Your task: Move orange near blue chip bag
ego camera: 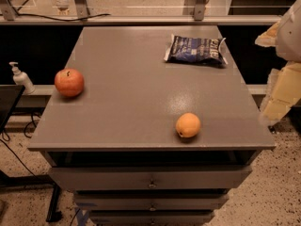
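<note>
The orange [188,125] is a small yellow-orange fruit that sits on the grey cabinet top [131,93] near its front right edge. The blue chip bag [195,50] lies flat at the back right of the top, dark navy with white lettering. My gripper [278,98] shows as a blurred white and pale yellow shape at the right edge of the view, beyond the cabinet's right side. It is to the right of the orange and a little higher, and it touches nothing.
A red apple [69,82] with a stem sits at the left of the top. The cabinet has drawers [151,179] in front. A white pump bottle [20,78] stands on a ledge to the left. Cables run on the floor at the left.
</note>
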Robot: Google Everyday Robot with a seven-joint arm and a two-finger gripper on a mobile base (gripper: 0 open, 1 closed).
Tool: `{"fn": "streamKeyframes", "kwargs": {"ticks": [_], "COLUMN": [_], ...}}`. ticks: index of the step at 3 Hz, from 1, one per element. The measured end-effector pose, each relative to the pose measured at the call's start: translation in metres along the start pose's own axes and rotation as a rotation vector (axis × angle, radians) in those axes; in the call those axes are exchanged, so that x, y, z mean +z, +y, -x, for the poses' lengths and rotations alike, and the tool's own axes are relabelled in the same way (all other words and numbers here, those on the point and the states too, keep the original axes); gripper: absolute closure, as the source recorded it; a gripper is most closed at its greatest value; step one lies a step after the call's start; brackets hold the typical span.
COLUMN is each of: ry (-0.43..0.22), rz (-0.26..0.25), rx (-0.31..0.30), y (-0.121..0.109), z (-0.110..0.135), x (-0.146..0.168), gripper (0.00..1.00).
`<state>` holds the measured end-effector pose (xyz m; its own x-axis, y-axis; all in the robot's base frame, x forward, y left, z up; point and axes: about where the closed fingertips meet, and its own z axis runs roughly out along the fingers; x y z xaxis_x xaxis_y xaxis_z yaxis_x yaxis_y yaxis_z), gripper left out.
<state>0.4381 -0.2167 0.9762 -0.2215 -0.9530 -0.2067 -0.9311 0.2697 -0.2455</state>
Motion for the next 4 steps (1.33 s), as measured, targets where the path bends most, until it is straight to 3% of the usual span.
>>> {"fn": "streamKeyframes", "kwargs": {"ticks": [1,2,4], "ry": [0.000,-0.047,-0.242], "rz": [0.000,0.013,0.067], "rx": [0.000,-0.008,0.046], "y": [0.000,0.007,0.023], "z": [0.000,0.006,0.035], "x": [0.000,0.008,0.062], "gripper": [0.00,0.00,0.00]}}
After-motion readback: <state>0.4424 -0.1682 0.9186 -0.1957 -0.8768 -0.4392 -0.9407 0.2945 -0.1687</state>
